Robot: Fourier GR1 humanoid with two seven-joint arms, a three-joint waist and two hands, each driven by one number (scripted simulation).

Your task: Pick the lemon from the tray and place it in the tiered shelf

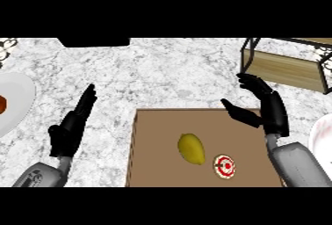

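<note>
Progress is judged nil; lemon (191, 149) is seen lying untouched on the tray (156, 132), at six o'clock; tiered shelf (288, 66) stands at two o'clock, unfilled; right hand (262, 105), spread and empty, hovers between; left hand (73, 125) rests flat-fingered at nine o'clock, nothing held; grasp, carry and placing remain

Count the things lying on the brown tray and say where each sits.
2. A lemon lies near the tray's middle; a small red-and-white disc sits just right of it, toward the near edge. Nothing seems hidden.
</note>
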